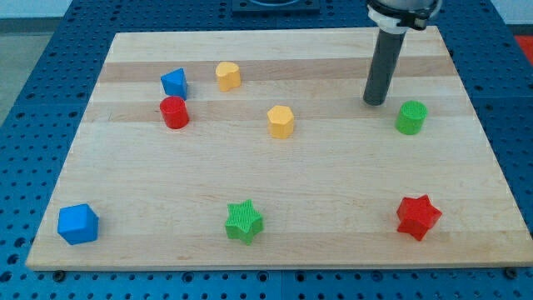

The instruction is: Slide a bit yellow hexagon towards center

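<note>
The yellow hexagon block (pixel 281 121) sits on the wooden board (pixel 275 208) a little above the middle. My tip (pixel 376 102) rests on the board well to the view's right of it, apart from it. The tip is just left of and slightly above a green cylinder (pixel 410 117), not touching it. A second yellow block, heart-shaped (pixel 228 76), lies at the upper left of the hexagon.
A blue triangular block (pixel 174 82) and a red cylinder (pixel 174 112) sit close together at the upper left. A blue cube (pixel 78 223) is at the bottom left. A green star (pixel 244 222) is at the bottom middle and a red star (pixel 417 217) at the bottom right.
</note>
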